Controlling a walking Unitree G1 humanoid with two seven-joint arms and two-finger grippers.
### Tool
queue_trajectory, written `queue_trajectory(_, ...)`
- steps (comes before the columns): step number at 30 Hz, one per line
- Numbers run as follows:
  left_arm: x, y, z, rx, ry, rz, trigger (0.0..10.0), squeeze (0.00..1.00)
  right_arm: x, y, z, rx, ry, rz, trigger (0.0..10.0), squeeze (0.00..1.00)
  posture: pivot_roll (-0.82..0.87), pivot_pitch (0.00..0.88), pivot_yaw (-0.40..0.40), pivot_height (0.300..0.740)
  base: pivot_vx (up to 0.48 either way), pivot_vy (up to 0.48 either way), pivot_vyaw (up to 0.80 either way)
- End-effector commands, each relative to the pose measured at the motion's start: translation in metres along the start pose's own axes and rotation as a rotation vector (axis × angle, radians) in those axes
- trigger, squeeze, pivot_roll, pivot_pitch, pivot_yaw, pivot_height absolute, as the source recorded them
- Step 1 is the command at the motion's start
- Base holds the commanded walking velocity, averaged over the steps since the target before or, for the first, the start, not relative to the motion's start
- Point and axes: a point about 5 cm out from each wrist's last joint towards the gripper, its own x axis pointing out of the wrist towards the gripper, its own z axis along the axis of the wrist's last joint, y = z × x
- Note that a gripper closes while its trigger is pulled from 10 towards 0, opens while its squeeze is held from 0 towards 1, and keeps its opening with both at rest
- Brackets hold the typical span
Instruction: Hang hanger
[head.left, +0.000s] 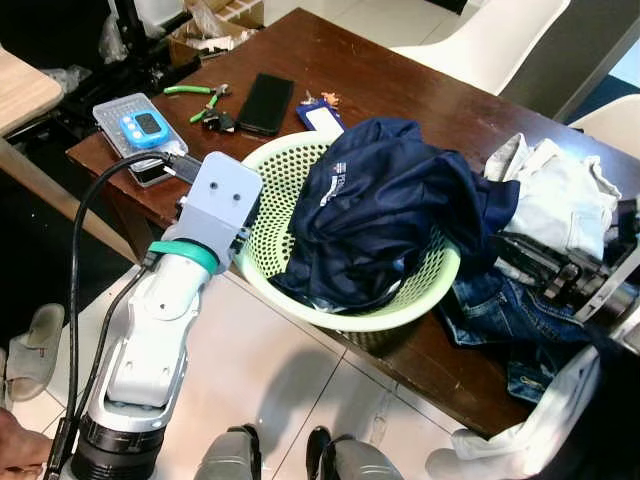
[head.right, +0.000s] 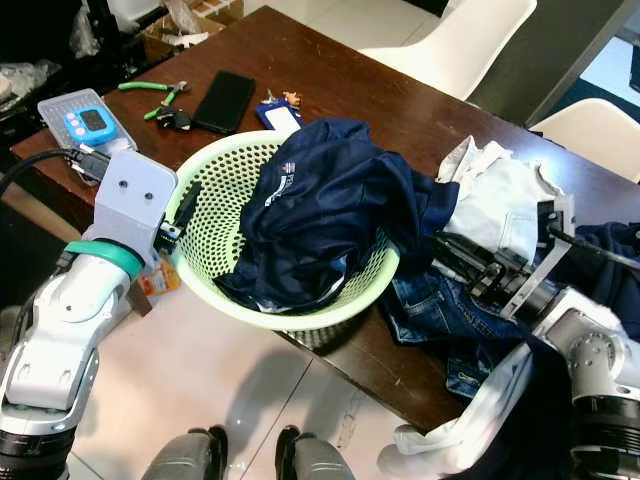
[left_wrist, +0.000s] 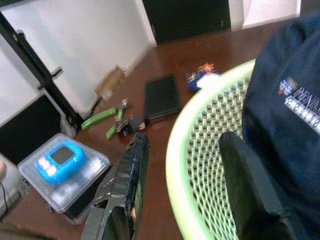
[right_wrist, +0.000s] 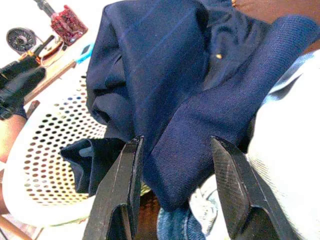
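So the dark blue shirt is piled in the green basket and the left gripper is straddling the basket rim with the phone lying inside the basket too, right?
Not quite. The phone lies on the table behind the basket, as the left eye view shows. The dark blue shirt is in the basket, and the left gripper does straddle its rim.

Bright, even light fills the room, laying a soft sheen across the brown counter (head.left: 400, 90) and pale glare on the floor tiles (head.left: 270, 370). Both head views are sharp. The left wrist view is soft and hazy; in the right wrist view, the navy shirt (right_wrist: 165, 85) stays crisp against a blown-out white background.
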Motion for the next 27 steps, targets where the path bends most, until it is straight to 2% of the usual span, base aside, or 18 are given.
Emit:
queue_trajectory(1, -0.003, -0.006, 0.007, -0.019, -0.044, -0.032, 10.0, 0.00, -0.004, -0.002, -0.008, 0.014, 0.023, -0.018, 10.0, 0.00, 0.08, 0.117, -0.045, 0.740, 0.000, 0.000, 0.00)
queue_trajectory(4, -0.003, -0.008, 0.009, -0.020, -0.062, -0.045, 10.0, 0.00, -0.006, -0.004, -0.001, -0.035, 0.038, -0.026, 10.0, 0.00, 0.07, 0.110, -0.045, 0.740, 0.000, 0.000, 0.00)
queue_trajectory(5, -0.002, -0.009, 0.009, -0.019, -0.062, -0.049, 10.0, 0.00, -0.008, -0.006, 0.011, -0.067, 0.012, -0.035, 10.0, 0.00, 0.07, 0.108, -0.045, 0.740, 0.000, 0.000, 0.00)
queue_trajectory(7, -0.002, -0.009, 0.009, -0.019, -0.062, -0.049, 10.0, 0.00, -0.008, -0.006, 0.011, -0.067, 0.012, -0.035, 10.0, 0.00, 0.07, 0.108, -0.045, 0.740, 0.000, 0.000, 0.00)
queue_trajectory(8, -0.001, -0.010, 0.009, -0.018, -0.063, -0.052, 10.0, 0.00, -0.008, -0.008, 0.024, -0.112, -0.026, -0.048, 10.0, 0.00, 0.07, 0.104, -0.041, 0.740, 0.000, 0.000, 0.00)
queue_trajectory(11, -0.001, -0.010, 0.009, -0.018, -0.063, -0.052, 10.0, 0.00, -0.008, -0.008, 0.024, -0.112, -0.026, -0.048, 10.0, 0.00, 0.07, 0.104, -0.041, 0.740, 0.000, 0.000, 0.00)
queue_trajectory(12, -0.001, -0.011, 0.009, -0.018, -0.065, -0.055, 10.0, 0.00, -0.008, -0.008, 0.039, -0.167, -0.065, -0.062, 10.0, 0.00, 0.07, 0.101, -0.039, 0.740, 0.000, 0.000, 0.00)
queue_trajectory(14, -0.001, -0.011, 0.009, -0.018, -0.065, -0.055, 10.0, 0.00, -0.008, -0.008, 0.039, -0.167, -0.065, -0.062, 10.0, 0.00, 0.07, 0.101, -0.039, 0.740, 0.000, 0.000, 0.00)
queue_trajectory(15, 0.000, -0.011, 0.009, -0.017, -0.066, -0.058, 10.0, 0.00, -0.007, -0.006, 0.051, -0.258, -0.059, -0.082, 10.0, 0.00, 0.07, 0.092, -0.030, 0.740, 0.000, 0.000, 0.00)
queue_trajectory(16, 0.000, -0.011, 0.009, -0.017, -0.066, -0.058, 10.0, 0.00, -0.007, -0.006, 0.051, -0.258, -0.059, -0.082, 10.0, 0.00, 0.07, 0.092, -0.030, 0.740, 0.000, 0.000, 0.00)
queue_trajectory(18, 0.001, -0.010, 0.009, -0.013, -0.067, -0.062, 10.0, 0.00, -0.010, -0.003, 0.054, -0.372, 0.046, -0.089, 10.0, 0.00, 0.07, 0.091, -0.032, 0.740, 0.000, 0.000, 0.00)
queue_trajectory(19, 0.001, -0.010, 0.009, -0.013, -0.067, -0.062, 10.0, 0.00, -0.010, -0.003, 0.054, -0.372, 0.046, -0.089, 10.0, 0.00, 0.07, 0.091, -0.032, 0.740, 0.000, 0.000, 0.00)
queue_trajectory(20, 0.001, -0.010, 0.009, -0.012, -0.068, -0.063, 10.0, 0.00, -0.013, -0.003, 0.048, -0.390, 0.117, -0.079, 10.0, 0.00, 0.07, 0.092, -0.033, 0.740, 0.000, 0.000, 0.00)
queue_trajectory(21, 0.001, -0.010, 0.009, -0.012, -0.068, -0.063, 10.0, 0.00, -0.013, -0.003, 0.048, -0.390, 0.117, -0.079, 10.0, 0.00, 0.07, 0.092, -0.033, 0.740, 0.000, 0.000, 0.00)
queue_trajectory(23, 0.000, -0.011, 0.009, -0.015, -0.069, -0.064, 10.0, 0.00, -0.020, -0.001, 0.033, -0.385, 0.254, -0.032, 10.0, 0.00, 0.07, 0.094, -0.034, 0.740, 0.000, 0.000, 0.00)
queue_trajectory(25, 0.000, -0.011, 0.009, -0.015, -0.069, -0.064, 10.0, 0.00, -0.020, -0.001, 0.033, -0.385, 0.254, -0.032, 10.0, 0.00, 0.07, 0.094, -0.034, 0.740, 0.000, 0.000, 0.00)
queue_trajectory(27, 0.000, -0.011, 0.009, -0.016, -0.069, -0.065, 10.0, 0.00, -0.024, -0.001, 0.026, -0.388, 0.335, -0.003, 10.0, 0.00, 0.06, 0.098, -0.033, 0.740, 0.000, 0.000, 0.00)
